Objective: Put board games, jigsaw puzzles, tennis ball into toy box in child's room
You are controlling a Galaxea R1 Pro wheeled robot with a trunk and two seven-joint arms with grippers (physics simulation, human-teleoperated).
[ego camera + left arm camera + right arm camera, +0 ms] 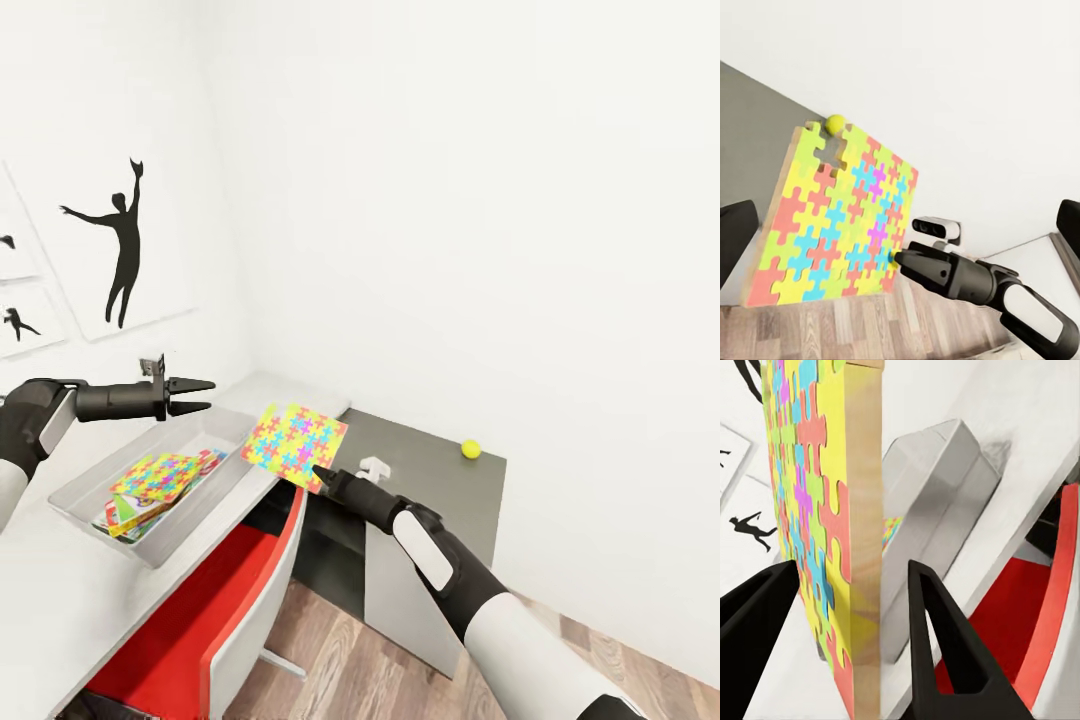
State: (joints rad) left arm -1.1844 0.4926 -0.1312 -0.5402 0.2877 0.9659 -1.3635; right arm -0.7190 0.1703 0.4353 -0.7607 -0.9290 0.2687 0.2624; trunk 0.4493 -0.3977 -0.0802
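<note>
- Right wrist view shows the two black fingers of the right gripper on both sides of a jigsaw puzzle; they pinch its thin wooden edge and hold it up.
- Head view: this jigsaw puzzle is a flat square with a pattern of yellow, pink, blue and green pieces. It hangs tilted in the air, just beside the far right end of the toy box, above the red chair.
- The left gripper hovers over the far end of the toy box, its fingers wide open, with nothing between them.
- The toy box is a shallow light grey tray with sloping walls. It lies on the pale top of the table, and a second puzzle lies inside on top of printed game boxes.
- The tennis ball, small and yellow, sits alone on the lower dark grey part, near the white wall, well apart from the box.
- Free space stays above the middle of the tray.
</note>
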